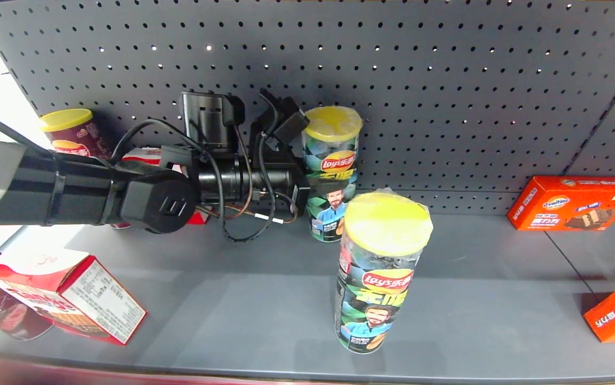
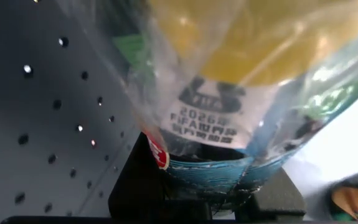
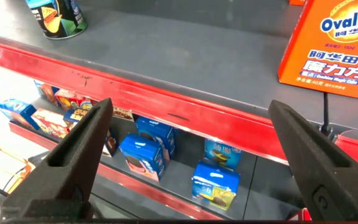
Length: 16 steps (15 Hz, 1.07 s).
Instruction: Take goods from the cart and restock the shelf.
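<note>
**Left claw (image 1: 305, 186) grips the rear can (image 1: 332, 155) at the back of the shelf (image 1: 489, 289)**

The rear can stands upright on the grey shelf, just in front of the pegboard (image 1: 446, 80). The left claw is clamped on its middle — in the left wrist view the dark fingers (image 2: 135, 186) press either side of its wrapped body. The front can (image 1: 376, 278), with the same yellow lid, stands upright near the shelf's front edge, apart from the rear one. The right claw (image 3: 191, 109) is spread wide and holds nothing — it hangs before the shelf's red edge, near an orange box (image 3: 334, 43). On the shelf's left end are a maroon can (image 1: 72, 133) and a red-and-white box (image 1: 72, 299).
</note>
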Tool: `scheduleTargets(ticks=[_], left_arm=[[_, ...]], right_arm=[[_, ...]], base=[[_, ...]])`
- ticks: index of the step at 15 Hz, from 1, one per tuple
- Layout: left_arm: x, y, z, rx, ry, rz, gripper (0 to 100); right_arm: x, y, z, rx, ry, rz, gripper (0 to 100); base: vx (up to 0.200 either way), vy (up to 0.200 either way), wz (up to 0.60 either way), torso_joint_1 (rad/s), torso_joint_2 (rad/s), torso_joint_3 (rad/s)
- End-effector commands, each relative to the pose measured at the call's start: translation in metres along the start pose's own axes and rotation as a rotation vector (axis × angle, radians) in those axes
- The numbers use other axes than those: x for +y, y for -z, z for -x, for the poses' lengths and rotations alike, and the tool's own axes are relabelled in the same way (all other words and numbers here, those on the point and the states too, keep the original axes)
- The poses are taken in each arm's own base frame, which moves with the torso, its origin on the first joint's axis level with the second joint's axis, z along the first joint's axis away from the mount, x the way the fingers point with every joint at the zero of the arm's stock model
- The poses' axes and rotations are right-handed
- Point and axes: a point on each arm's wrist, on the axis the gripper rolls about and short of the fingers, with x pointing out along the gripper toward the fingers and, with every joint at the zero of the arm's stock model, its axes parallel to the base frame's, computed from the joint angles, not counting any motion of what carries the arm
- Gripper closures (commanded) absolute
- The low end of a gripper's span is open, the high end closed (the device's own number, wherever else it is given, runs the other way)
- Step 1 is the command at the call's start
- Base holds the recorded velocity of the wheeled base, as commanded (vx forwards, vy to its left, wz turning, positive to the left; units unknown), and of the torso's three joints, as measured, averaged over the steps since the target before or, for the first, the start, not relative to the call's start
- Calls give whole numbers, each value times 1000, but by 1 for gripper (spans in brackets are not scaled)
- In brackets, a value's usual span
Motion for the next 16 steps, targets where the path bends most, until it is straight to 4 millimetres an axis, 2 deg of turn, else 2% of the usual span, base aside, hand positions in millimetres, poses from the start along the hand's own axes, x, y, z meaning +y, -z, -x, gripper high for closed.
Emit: scheduleTargets(ticks=[1,8,9,12,16], left_arm=[[4,8,-10,9,6,7,100],[2,22,-20,32,24,23,100],[3,22,-20,32,21,21,0],[3,21,-17,33,11,17,0],[-3,1,6,11,-23,-11,0]], right_arm=[[0,0,0,1,0,0,0],[0,0,0,1,0,0,0],[0,0,0,1,0,0,0],[0,0,0,1,0,0,0],[0,0,0,1,0,0,0]], base=[[0,0,0,0,0,0],[0,0,0,0,0,0],[0,0,0,0,0,0],[0,0,0,0,0,0],[0,0,0,0,0,0]])
